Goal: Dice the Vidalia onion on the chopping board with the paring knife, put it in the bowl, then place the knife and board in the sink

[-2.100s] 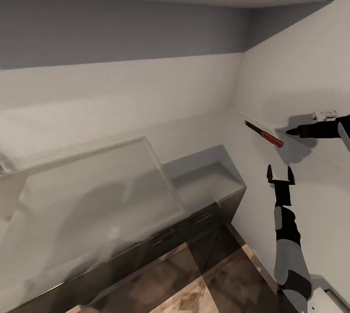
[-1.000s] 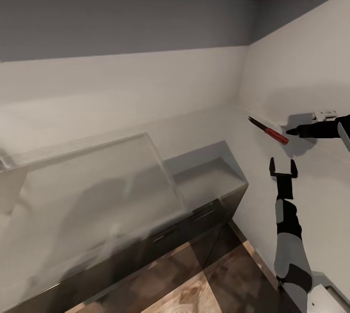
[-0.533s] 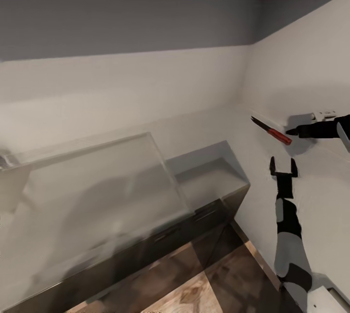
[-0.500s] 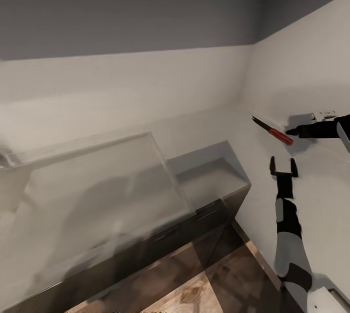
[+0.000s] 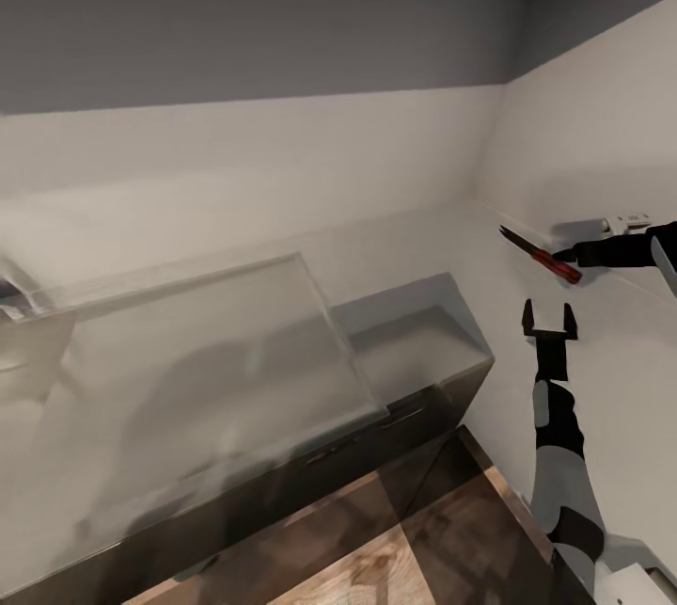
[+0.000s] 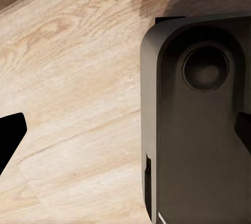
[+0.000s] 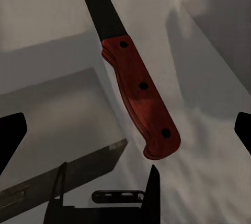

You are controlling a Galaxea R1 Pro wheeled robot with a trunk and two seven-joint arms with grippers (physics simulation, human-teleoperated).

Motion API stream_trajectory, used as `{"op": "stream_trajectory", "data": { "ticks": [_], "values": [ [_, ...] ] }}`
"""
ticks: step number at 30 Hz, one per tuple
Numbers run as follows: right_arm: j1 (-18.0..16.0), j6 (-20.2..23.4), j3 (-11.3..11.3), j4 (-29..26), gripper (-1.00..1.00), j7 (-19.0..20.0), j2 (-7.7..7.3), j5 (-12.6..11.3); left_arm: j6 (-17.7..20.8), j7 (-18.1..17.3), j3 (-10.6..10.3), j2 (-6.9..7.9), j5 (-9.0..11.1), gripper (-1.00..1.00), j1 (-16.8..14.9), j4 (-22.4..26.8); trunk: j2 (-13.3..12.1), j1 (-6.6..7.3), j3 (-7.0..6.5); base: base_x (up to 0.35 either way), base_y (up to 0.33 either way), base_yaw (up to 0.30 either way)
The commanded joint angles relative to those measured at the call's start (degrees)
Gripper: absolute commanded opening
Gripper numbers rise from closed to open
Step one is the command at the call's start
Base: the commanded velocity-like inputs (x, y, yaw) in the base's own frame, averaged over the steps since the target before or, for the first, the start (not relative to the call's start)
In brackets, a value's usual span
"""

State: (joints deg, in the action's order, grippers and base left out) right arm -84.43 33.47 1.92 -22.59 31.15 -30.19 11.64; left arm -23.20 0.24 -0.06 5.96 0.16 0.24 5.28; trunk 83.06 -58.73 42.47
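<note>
Wood-grain floor [image 6: 68,78] and a dark part of your own base [image 6: 198,130] lie under the left wrist camera, so that arm is doing no work. The left gripper [image 5: 548,315] stands empty, its two fingers spread wide.

Just beyond it the knife [image 7: 138,85] lies by the tip of the right gripper [image 5: 567,256], red handle nearest the gripper, dark blade pointing away. It rests on the worktop, so I judge you are not carrying it yet. In the right wrist view the fingertips sit far apart at the picture's sides and no contact with the handle can be seen, so that gripper is open.

Farther off, the worktop [image 5: 188,351] is a hazy grey slab over dark cabinets [image 5: 282,492], ending near the room's corner. A blurred shape at the worktop's far left edge is cut off and can't be named.

Progress, then: knife not yet in hand and little else provable. Whether the onion is diced and bowled cannot be judged; the knife has yet to reach the sink.
</note>
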Motion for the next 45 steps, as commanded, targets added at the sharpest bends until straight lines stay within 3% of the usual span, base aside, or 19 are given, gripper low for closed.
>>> {"op": "stream_trajectory", "data": {
  "ticks": [1, 10, 19, 37, 45],
  "values": [
    [0.0, 0.1, 0.2, -0.1, 1.0, 0.4, -0.04, 0.5, -0.1, 0.0, 0.0, 0.01, 0.0, 1.0, 0.0, 0.1, 0.0, 0.0, 0.04, 0.0, 0.0, 0.002],
    [0.0, -0.1, 0.2, -0.1, 1.0, 0.3, -0.11, 0.5, -0.1, 0.0, 0.0, 0.02, 0.0, 1.0, 0.0, 0.1, 0.0, 0.0, 0.04, 0.0, 0.0, 0.0],
    [0.0, -2.6, -0.1, -0.2, 1.0, 0.5, 2.83, -1.0, -0.3, 0.0, 0.0, 0.05, 0.0, 1.0, 0.0, 0.0, 0.0, 0.0, 0.04, 0.0, 0.0, 0.0],
    [0.0, -7.6, -0.2, -1.0, 1.0, 0.8, 8.64, -1.0, -0.3, 0.0, 0.0, 0.1, 0.1, 1.0, 0.0, 0.0, 0.0, 0.0, 0.04, 0.0, 0.0, 0.0],
    [0.0, -7.6, -0.3, -1.0, 1.0, 0.7, 8.38, -0.9, -0.3, 0.0, 0.0, 0.1, 0.0, 1.0, 0.0, 0.0, 0.0, 0.0, 0.04, 0.0, 0.0, 0.0]
  ]
}}
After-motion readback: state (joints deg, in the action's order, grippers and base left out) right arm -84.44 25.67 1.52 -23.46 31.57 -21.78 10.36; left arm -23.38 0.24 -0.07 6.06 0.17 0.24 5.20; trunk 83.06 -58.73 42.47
